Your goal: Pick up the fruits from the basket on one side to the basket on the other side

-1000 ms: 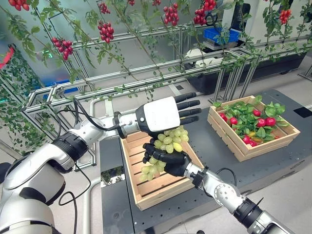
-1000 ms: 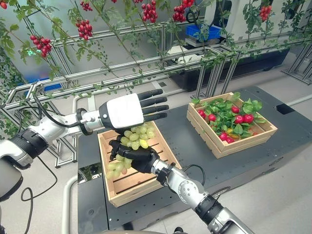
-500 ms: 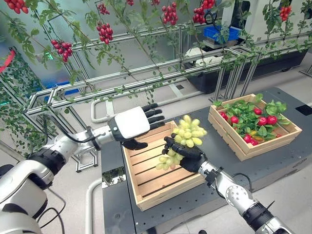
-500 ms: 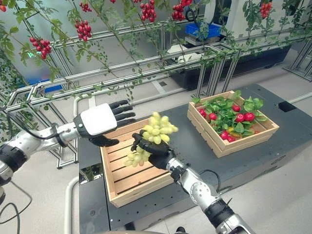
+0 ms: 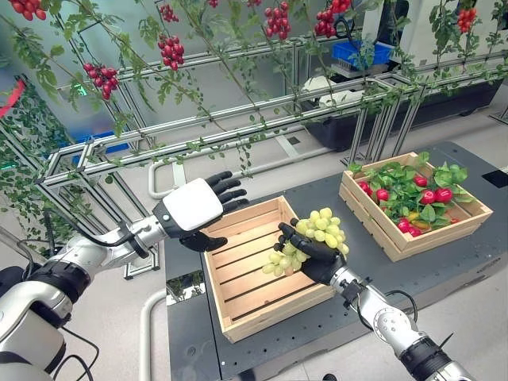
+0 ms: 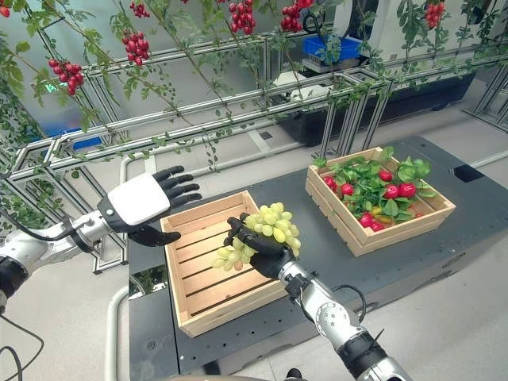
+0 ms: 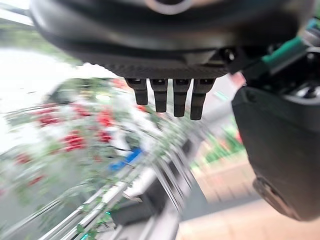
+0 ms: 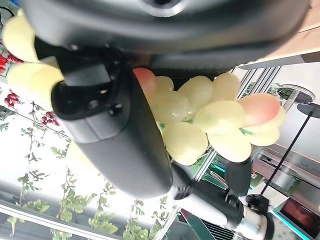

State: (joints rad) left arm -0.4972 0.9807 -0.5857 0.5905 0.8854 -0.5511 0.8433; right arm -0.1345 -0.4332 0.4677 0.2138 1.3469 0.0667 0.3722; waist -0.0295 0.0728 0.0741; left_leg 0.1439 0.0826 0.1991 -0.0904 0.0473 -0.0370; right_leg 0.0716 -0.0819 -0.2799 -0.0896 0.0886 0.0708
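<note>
Tomato vines (image 5: 171, 51) on metal racks back a dark table (image 5: 444, 270). At 6 o'clock sits a bare slatted crate (image 5: 246, 274); at 3 o'clock a fruit-and-leaf crate (image 5: 409, 202). Right hand (image 5: 317, 258) grips green grapes (image 5: 321, 228) over the bare crate's right rim. Left hand (image 5: 194, 210), fingers spread, hovers at 9 o'clock.

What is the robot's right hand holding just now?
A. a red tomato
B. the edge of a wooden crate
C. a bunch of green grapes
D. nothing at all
C: the right hand has its dark fingers curled round a bunch of green grapes, held up over the slatted crate at its right rim.
</note>
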